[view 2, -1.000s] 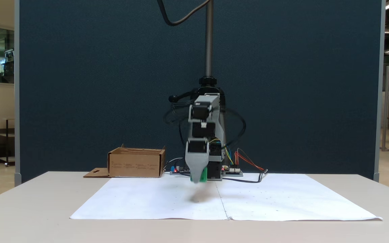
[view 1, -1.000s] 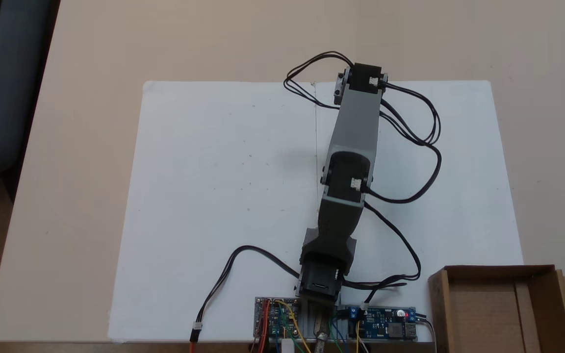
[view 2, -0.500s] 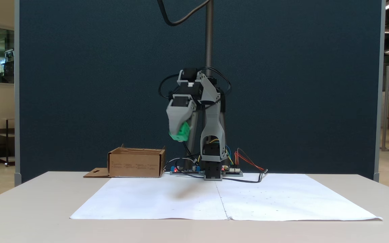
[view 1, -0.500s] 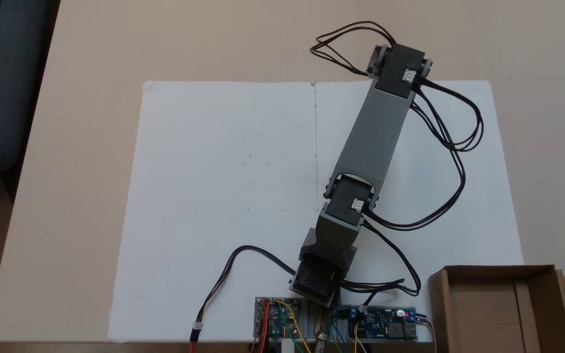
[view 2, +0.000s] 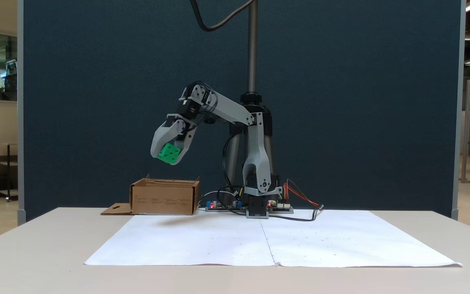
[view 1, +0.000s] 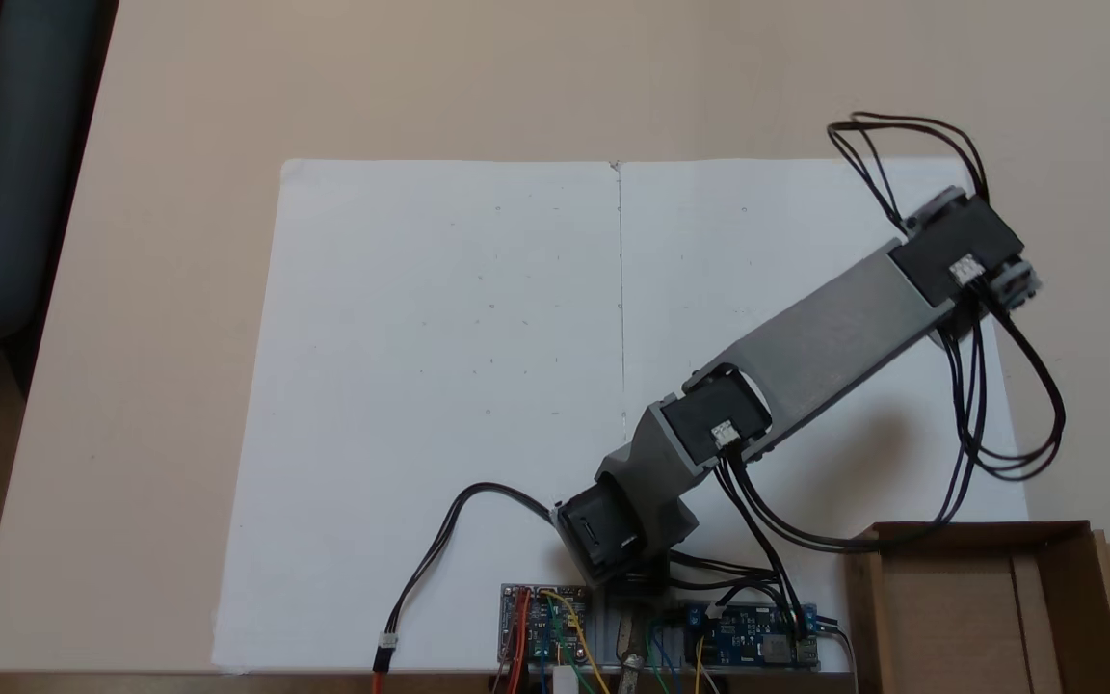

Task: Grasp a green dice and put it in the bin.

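One green dice carried high, one bin waiting below

One green dice [view 2: 169, 153] is held between the jaws of the gripper [view 2: 169, 157], which are closed around it only as wide as the cube itself; several round pips can be seen on the face turned to the side-on fixed view. The dice is carried in the air, well above the table [view 2: 35, 245] and, as that view shows it, over the open top of the bin [view 2: 164, 198]. In the fixed view from above, however, the arm's far end lies near the right edge of the white paper [view 1: 439, 337] and apart from the bin [view 1: 969, 598], so the carry is judged unfinished. The swing is best completed until the dice is squarely over the box's floor, then lowered close to the rim before the jaws are parted, so that a bounce over the shallow wall is avoided.

Counted: one dice, one bin, one arm, two circuit boards [view 1: 545, 622] by the base.
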You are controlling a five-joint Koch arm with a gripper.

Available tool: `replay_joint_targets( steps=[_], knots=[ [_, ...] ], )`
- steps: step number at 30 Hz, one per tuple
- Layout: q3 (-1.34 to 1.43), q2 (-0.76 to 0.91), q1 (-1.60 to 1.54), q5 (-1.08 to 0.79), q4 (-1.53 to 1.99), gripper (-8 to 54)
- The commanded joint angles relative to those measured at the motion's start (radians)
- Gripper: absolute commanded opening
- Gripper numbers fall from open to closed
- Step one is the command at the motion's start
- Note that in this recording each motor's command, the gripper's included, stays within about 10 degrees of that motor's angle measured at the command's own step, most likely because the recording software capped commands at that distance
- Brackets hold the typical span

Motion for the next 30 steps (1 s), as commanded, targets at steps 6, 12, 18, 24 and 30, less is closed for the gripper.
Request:
replay_joint_targets(
  steps=[6, 12, 18, 24, 30],
  knots=[
    [-0.034, 0.046, 0.241, -0.054, 0.064, 12.1],
    [-0.034, 0.04, 0.42, -0.121, 0.077, 12.1],
    [-0.034, -0.003, 0.589, -0.178, 0.075, 12.1],
    [-0.034, -0.095, 0.695, -0.229, 0.06, 12.1],
    [-0.031, -0.158, 0.726, -0.233, 0.0, 12.1]
  ],
)
